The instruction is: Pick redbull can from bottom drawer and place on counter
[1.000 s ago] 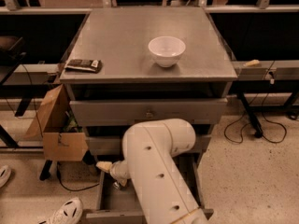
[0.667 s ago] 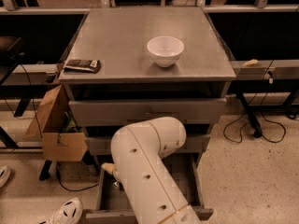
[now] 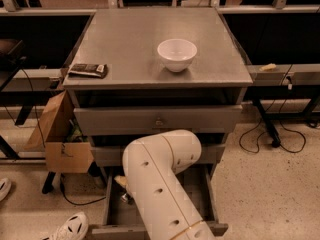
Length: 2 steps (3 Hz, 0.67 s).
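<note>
While our white arm [image 3: 160, 184] folds down over the pulled-out bottom drawer [image 3: 200, 194], we see the gripper [image 3: 121, 182] only as a pale tip at the arm's 9 o'clock, low inside the tray, presumably lowered there to reach the can. Whether it grips anything we cannot tell. A small silvery shape at its 6 o'clock is likely the redbull can [image 3: 125, 198]. On the counter [image 3: 130, 44], a white bowl [image 3: 177, 54] sits toward 5 o'clock and a flat dark packet [image 3: 88, 70] at the 9 o'clock edge.
</note>
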Motion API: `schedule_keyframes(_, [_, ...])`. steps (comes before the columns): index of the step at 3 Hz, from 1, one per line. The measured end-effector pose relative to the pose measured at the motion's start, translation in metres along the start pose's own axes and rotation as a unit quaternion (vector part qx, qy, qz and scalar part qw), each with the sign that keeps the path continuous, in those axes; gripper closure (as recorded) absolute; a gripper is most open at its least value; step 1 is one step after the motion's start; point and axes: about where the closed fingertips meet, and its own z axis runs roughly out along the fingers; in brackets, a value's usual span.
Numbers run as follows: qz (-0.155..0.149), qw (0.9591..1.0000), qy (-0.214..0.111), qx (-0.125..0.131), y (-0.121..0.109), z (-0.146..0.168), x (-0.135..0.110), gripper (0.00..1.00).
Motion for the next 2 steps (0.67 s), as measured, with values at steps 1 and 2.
schedule_keyframes(1, [0.003, 0.9994, 0.006, -0.034, -0.007, -0.003, -0.005, 0.00])
schedule_keyframes(2, [-0.012, 0.9967, 0.010, -0.080, -0.017, -0.020, -0.006, 0.00])
